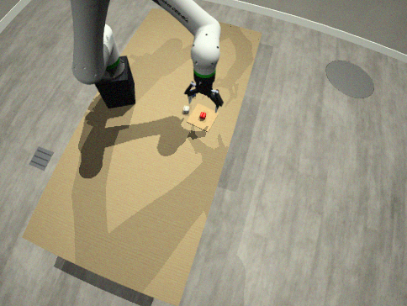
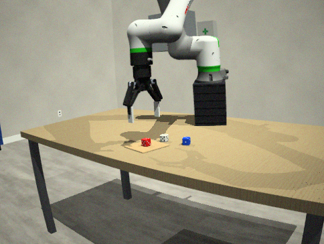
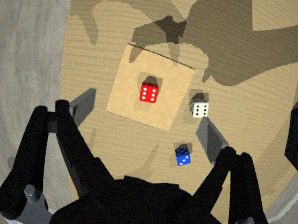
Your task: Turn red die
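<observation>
The red die (image 2: 146, 142) sits flat on the small tan mat (image 2: 145, 147), fully inside its edges; it also shows in the wrist view (image 3: 149, 92) and in the overhead view (image 1: 203, 114). The white die (image 2: 164, 137) lies on the table just off the mat's edge. The blue die (image 2: 186, 141) lies on the table a little beyond it; it also shows in the wrist view (image 3: 182, 155). The red and white dice both show six on top. My gripper (image 2: 143, 113) is open and empty, well above the red die and the mat.
The arm's black base block (image 2: 209, 103) stands on the wooden table behind the dice. The table's near edge runs a short way in front of the mat.
</observation>
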Available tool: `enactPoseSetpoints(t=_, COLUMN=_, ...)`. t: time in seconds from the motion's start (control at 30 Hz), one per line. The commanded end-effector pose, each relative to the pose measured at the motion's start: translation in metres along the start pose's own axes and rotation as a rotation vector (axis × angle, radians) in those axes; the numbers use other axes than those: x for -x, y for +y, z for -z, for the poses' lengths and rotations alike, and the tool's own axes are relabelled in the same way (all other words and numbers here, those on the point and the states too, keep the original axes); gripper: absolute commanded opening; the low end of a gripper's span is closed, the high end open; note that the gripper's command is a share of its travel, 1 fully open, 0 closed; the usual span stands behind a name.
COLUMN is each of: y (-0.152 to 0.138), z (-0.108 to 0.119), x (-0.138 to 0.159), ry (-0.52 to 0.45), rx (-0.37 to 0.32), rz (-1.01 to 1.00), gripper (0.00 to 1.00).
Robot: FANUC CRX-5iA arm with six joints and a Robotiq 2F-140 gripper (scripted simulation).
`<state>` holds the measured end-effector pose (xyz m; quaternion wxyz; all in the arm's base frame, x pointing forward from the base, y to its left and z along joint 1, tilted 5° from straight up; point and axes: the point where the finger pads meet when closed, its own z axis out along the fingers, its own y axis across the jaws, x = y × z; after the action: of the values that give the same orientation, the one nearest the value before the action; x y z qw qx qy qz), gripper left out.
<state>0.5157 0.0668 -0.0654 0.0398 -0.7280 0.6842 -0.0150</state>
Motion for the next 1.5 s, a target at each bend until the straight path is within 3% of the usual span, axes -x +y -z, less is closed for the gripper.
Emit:
enactPoseSetpoints(t=0.0, y=-0.0004, z=0.0001, x=-0.0001, ry=-0.014, rx=0.005, rz=0.05, gripper=1.0)
enactPoseSetpoints(t=0.03, y=-0.0004, z=0.0001, x=-0.0001, ry=-0.014, rx=0.005, rz=0.05, gripper=0.28)
enactPoseSetpoints(t=1.47, y=-0.0005, z=-0.0018, x=-0.0001, ry=-0.014, rx=0.005, rz=0.05, gripper=0.28)
